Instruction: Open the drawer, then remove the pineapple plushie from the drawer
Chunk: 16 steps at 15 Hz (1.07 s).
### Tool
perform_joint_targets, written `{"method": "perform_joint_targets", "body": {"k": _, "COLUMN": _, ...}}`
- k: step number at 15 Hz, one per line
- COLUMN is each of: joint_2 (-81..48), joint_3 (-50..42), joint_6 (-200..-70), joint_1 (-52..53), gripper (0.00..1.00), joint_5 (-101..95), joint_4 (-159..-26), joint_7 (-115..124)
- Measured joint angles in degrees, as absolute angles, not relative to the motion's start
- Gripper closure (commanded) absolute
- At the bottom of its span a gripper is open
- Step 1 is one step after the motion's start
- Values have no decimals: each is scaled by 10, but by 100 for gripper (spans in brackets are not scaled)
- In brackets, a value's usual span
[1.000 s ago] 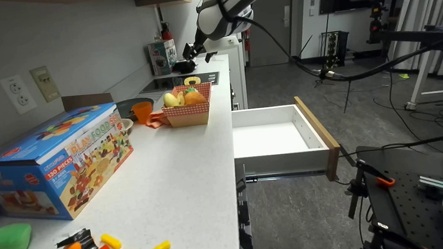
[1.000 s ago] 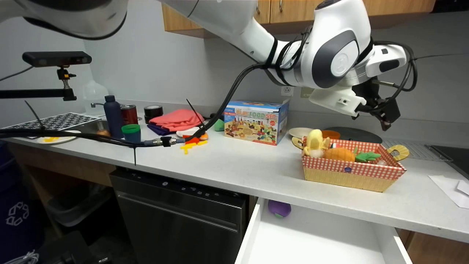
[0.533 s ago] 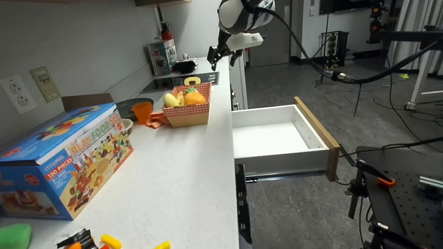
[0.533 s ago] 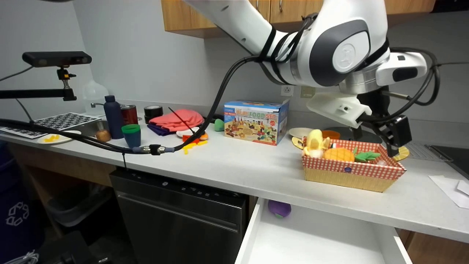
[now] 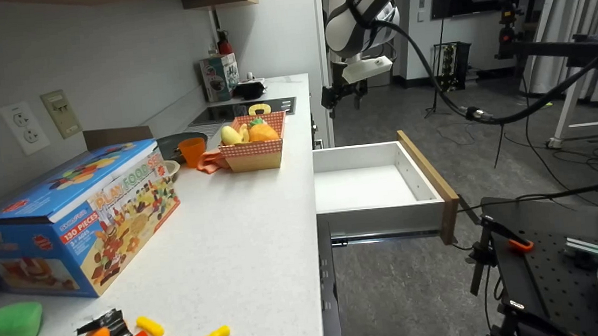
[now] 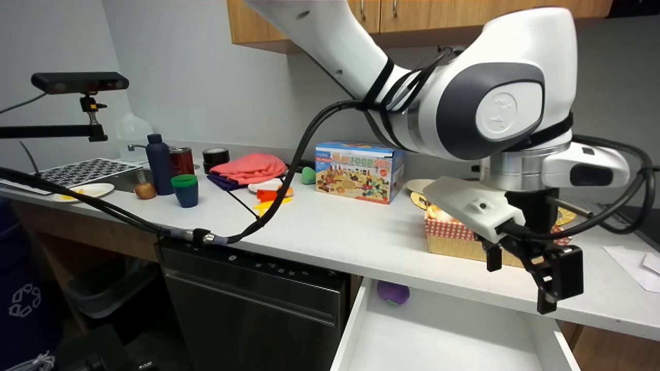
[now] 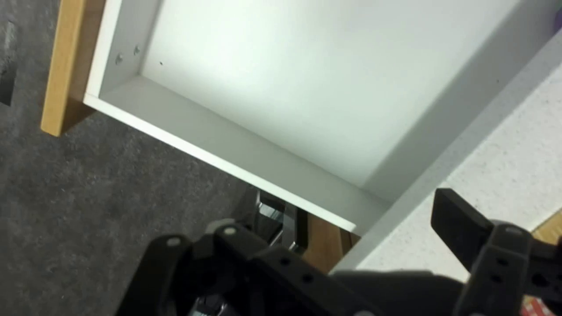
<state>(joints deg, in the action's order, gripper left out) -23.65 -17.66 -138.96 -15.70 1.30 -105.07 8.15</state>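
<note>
The pineapple (image 5: 262, 133) is apparently sitting in the basket (image 5: 253, 161) behind the open drawer (image 5: 361, 187), suggesting finished removal. The tool (image 6: 520, 286), jaws apart and empty, is hanging above drawer level, presumably for clearance.

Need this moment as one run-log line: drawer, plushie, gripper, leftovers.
drawer: open | pineapple plushie: in checked basket on counter | gripper: open, holding nothing | purple toy: in drawer | task: looks done

We see white inside the drawer (image 7: 281, 92), light wood-brown along its front (image 5: 430, 171), purple on a toy (image 6: 393, 291), red-and-white checks above tan on the basket (image 5: 252, 158), black on the end effector (image 6: 520, 282), and grey-flecked white across the surface (image 5: 228, 223).
</note>
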Motion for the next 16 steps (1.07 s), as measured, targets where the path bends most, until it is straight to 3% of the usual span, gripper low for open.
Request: {"method": "perform_joint_targets", "body": {"k": 16, "joint_2": -253, "joint_3": -175, "joint_6": -1376, "joint_1": -159, "gripper": 0, "joint_5": 8, "joint_4": -1054, "joint_7": 81}}
